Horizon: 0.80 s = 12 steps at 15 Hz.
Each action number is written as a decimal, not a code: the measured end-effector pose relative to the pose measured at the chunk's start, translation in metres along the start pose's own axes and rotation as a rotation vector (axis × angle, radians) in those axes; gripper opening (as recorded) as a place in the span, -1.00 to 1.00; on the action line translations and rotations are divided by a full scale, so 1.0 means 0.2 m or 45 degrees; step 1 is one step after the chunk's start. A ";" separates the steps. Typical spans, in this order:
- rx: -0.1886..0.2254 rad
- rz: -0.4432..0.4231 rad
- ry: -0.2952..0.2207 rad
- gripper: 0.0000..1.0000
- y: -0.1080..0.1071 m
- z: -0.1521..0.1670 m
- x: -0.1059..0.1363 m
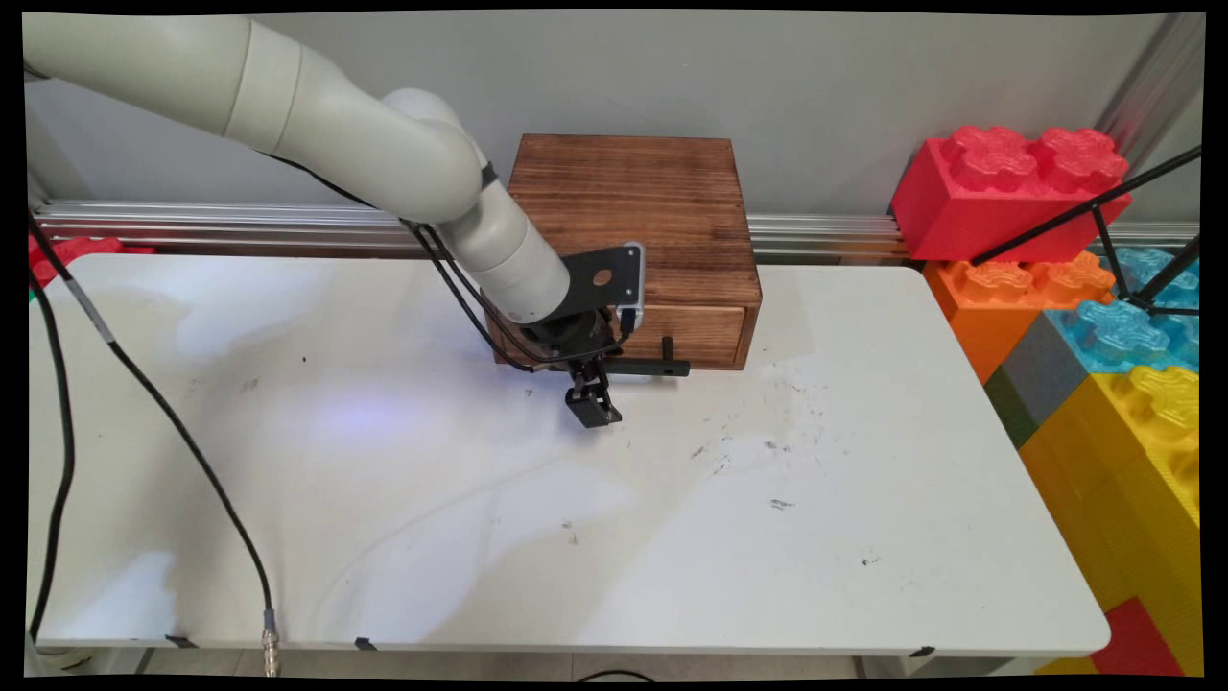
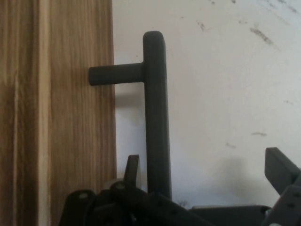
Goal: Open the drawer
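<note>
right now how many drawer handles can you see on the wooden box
1: the black bar handle on the drawer front of the wooden box, beside the gripper. The arm hides the front's left part.

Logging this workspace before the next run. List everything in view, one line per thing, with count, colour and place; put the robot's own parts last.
Wooden box: one, dark brown, table's far edge, against the wall.
Drawer: one, brown, low in the box's front.
Handle: one, black bar on posts, on the drawer front.
Table: one, white, scuffed.
Big toy bricks: a stack, red, orange, blue, grey, yellow, right of the table.
Tripod legs: black, over the bricks.
Cables: black, across the table's left.
Arm: one, white, from upper left.
Gripper: one, black, open, straddling the handle's left part.
</note>
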 end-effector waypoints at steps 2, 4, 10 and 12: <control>-0.001 0.002 -0.002 1.00 0.00 0.02 -0.01; -0.002 0.002 -0.003 1.00 0.01 0.03 -0.01; 0.002 -0.002 0.007 1.00 0.01 0.07 -0.04; 0.001 -0.002 0.010 1.00 0.02 0.08 -0.04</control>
